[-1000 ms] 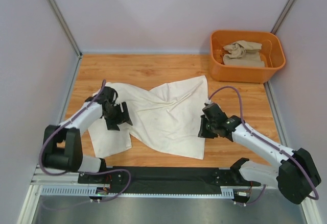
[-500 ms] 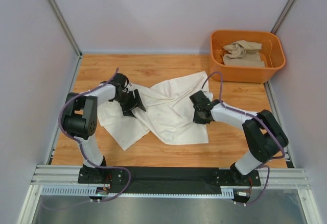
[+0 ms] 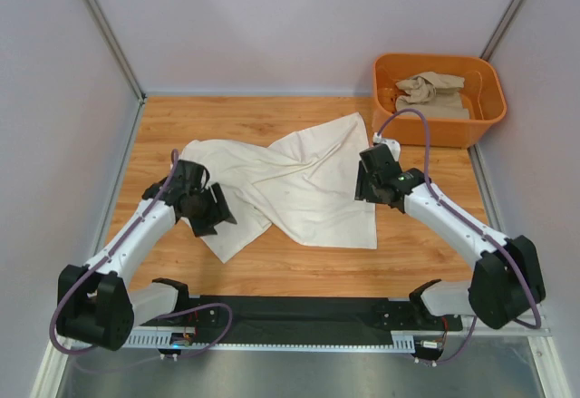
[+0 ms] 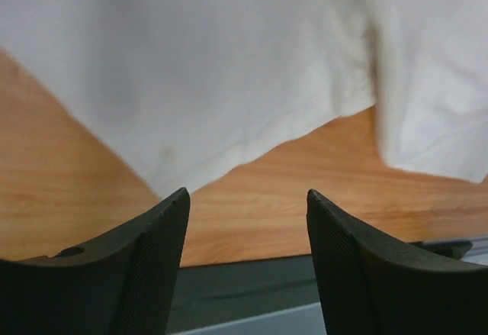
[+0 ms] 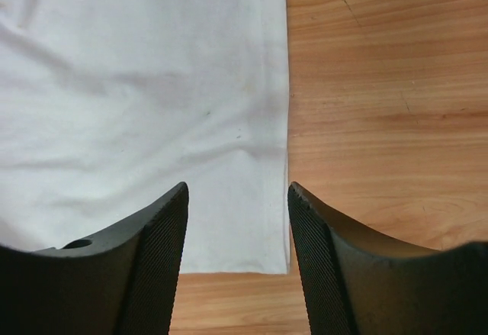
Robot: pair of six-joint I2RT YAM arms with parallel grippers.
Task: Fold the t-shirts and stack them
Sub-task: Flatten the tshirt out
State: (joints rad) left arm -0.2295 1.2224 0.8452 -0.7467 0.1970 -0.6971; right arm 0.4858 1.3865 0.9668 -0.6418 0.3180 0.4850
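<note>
Up top, the cream shirt (image 3: 299, 180) lies rumpled mid-worktop (image 3: 272, 121), with the beige shirt (image 3: 433, 94) balled in the tub (image 3: 426, 132). Left wrist: the left claw (image 4: 246, 198) gapes empty just off the hem, so it should nip a corner. Right wrist: the right claw (image 5: 237, 190) is wide and empty over the side edge, so grab there and pull flat.
</note>
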